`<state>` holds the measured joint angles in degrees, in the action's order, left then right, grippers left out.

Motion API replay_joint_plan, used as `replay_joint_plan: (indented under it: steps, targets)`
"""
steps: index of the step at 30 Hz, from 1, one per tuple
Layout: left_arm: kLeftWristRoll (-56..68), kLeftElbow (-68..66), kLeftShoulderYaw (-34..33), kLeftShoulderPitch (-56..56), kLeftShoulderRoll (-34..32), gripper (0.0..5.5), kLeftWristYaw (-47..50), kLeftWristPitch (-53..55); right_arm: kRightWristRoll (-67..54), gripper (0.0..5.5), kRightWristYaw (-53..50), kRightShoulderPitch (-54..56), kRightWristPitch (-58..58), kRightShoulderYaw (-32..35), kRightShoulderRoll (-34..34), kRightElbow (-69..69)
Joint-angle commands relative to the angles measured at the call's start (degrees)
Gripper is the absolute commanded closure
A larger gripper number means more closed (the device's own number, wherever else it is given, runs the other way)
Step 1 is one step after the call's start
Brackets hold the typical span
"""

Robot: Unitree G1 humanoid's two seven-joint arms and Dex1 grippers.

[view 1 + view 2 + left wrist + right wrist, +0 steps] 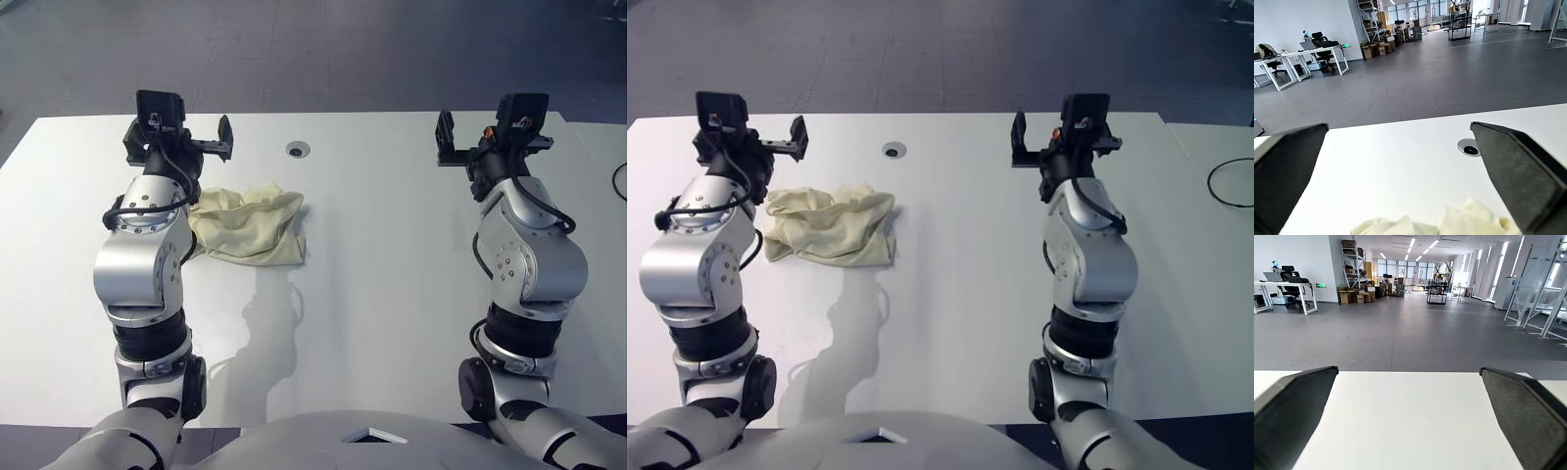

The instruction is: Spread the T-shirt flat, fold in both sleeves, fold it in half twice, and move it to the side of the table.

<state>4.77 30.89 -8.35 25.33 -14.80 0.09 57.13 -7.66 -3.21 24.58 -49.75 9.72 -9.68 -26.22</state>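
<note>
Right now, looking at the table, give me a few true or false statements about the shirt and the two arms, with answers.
1. The T-shirt lies crumpled on the table. True.
2. The left fingers grip the T-shirt. False: they are open and empty, above the table.
3. The T-shirt lies by the right arm. False: it lies by the left arm.
4. The right fingers are open. True.
5. The sleeves are already folded in. False: the T-shirt is a bunched heap, not yet spread.
</note>
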Motion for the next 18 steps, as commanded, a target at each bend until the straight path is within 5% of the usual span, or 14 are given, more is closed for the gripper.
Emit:
replay_joint_plan:
  steps: [1,8,18]
  targets:
    - [-0.32,0.00,-0.87,-0.14,-0.99,0.10,-0.45,0.72,0.21,0.12,0.09,0.23,-0.95,-0.18,-0.17,-0.52]
    - [-0.80,0.15,-0.19,-2.82,-1.19,0.10,-0.95,0.90,0.21,0.12,0.22,-0.88,-2.13,0.15,-0.37,-2.09]
    - [-6.23,-18.59,7.39,-18.48,-4.33,0.10,-4.87,-15.90,0.21,0.12,1.09,0.27,-1.00,-0.57,-0.60,-0.35]
